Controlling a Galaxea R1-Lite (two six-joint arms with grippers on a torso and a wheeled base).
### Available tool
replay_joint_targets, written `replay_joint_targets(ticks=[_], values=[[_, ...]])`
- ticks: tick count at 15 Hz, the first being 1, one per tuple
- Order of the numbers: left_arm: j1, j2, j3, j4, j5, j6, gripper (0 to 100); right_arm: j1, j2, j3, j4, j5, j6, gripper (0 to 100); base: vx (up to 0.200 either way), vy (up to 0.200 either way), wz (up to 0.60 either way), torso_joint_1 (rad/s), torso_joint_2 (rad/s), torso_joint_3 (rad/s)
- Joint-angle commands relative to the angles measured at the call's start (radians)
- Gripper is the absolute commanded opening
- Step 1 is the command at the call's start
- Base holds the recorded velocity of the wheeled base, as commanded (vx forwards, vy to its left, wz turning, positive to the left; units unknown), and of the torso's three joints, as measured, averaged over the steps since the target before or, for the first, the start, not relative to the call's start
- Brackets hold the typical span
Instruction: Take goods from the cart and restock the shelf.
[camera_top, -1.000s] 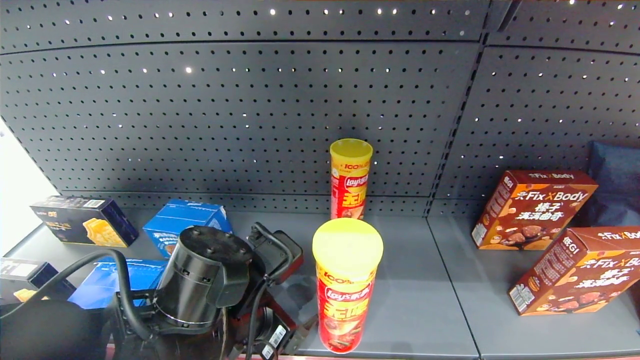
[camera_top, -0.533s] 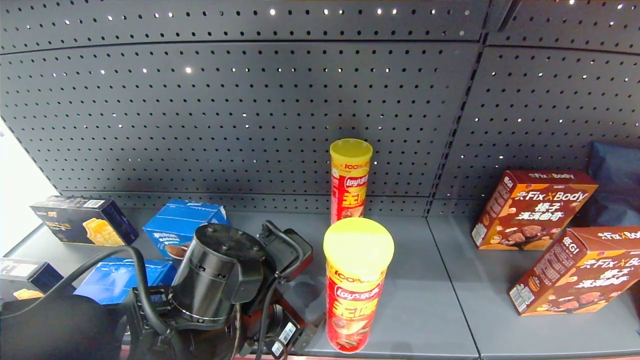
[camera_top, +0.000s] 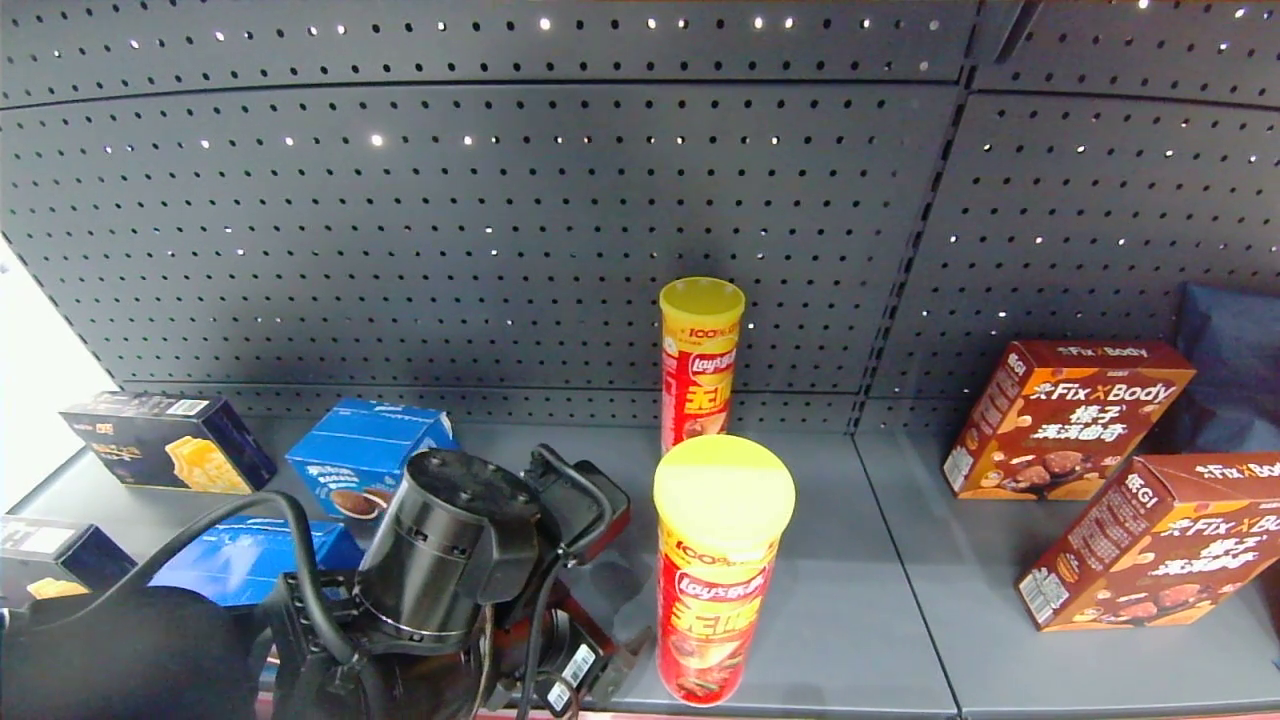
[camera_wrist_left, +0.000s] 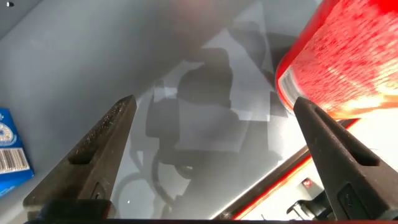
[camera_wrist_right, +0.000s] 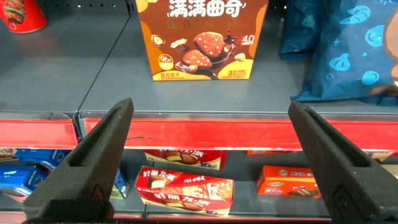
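Two red chip cans with yellow lids stand upright on the grey shelf (camera_top: 850, 600). The front can (camera_top: 724, 570) is near the shelf's front edge, and the back can (camera_top: 700, 365) stands against the pegboard. My left arm (camera_top: 450, 550) is low, just left of the front can. In the left wrist view my left gripper (camera_wrist_left: 214, 106) is open over bare shelf. The front can's base (camera_wrist_left: 348, 62) sits just beyond one fingertip, not between the fingers. My right gripper (camera_wrist_right: 211, 106) is open and holds nothing, level with the shelf's red front edge (camera_wrist_right: 199, 132).
Blue boxes (camera_top: 365, 455) and dark boxes (camera_top: 165, 440) lie on the shelf's left part. Two brown biscuit boxes (camera_top: 1065, 415) stand at the right, with a blue bag (camera_wrist_right: 348, 50) beside them. More boxes (camera_wrist_right: 183, 186) sit on the lower shelf.
My left arm has shifted to the right along the shelf front, and the front can has moved right with it. The back can and the boxes have stayed put.
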Motion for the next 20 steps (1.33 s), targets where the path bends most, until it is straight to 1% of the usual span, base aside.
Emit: replay_joint_targets(ticks=[1,6,8,9,11,12,14,15,16,17,18,20], values=[[0.03,-0.026,0.012,0.0,0.0,0.003,100,0.0,0.001,0.0,0.0,0.0,0.0,100,0.0,0.0,0.0,0.0,0.0,0.0],[0.156,-0.167,0.008,-0.011,-0.008,0.012,100,0.0,0.001,0.0,0.0,0.0,0.0,100,0.0,0.0,0.0,0.0,0.0,0.0],[0.177,-0.25,0.002,0.0,-0.006,0.012,100,0.0,0.001,0.0,0.0,0.0,0.0,100,0.0,0.0,0.0,0.0,0.0,0.0],[0.19,-0.29,0.014,0.003,-0.005,0.012,100,0.0,0.001,0.0,0.0,0.0,0.0,100,0.0,0.0,0.0,0.0,0.0,0.0],[0.211,-0.384,0.035,0.063,-0.002,0.011,100,0.0,0.001,0.0,0.0,0.0,0.0,100,0.0,0.0,0.0,0.0,0.0,0.0],[0.228,-0.502,0.048,0.146,0.003,0.011,100,0.0,0.001,0.0,0.0,0.0,0.0,100,0.0,0.0,0.0,0.0,0.0,0.0],[0.285,-0.695,0.066,0.249,-0.002,0.011,100,0.0,0.001,0.0,0.0,0.0,0.0,100,0.0,0.0,0.0,0.0,0.0,0.0],[0.322,-0.816,0.078,0.312,-0.002,0.009,100,0.0,0.001,0.0,0.0,0.0,0.0,100,0.0,0.0,0.0,0.0,0.0,0.0],[0.372,-0.933,0.109,0.355,0.0,0.005,100,0.0,0.001,0.0,0.0,0.0,0.0,100,0.0,0.0,0.0,0.0,0.0,0.0],[0.441,-1.034,0.16,0.359,0.0,-0.006,100,0.0,0.001,0.0,0.0,0.0,0.0,100,0.0,0.0,0.0,0.0,0.0,0.0],[0.522,-1.134,0.221,0.359,-0.005,-0.021,100,0.0,0.001,0.0,0.0,0.0,0.0,100,0.0,0.0,0.0,0.0,0.0,0.0],[0.647,-1.307,0.354,0.359,-0.006,-0.077,100,0.0,0.001,0.0,0.0,0.0,0.0,100,0.0,0.0,0.0,0.0,0.0,0.0]])
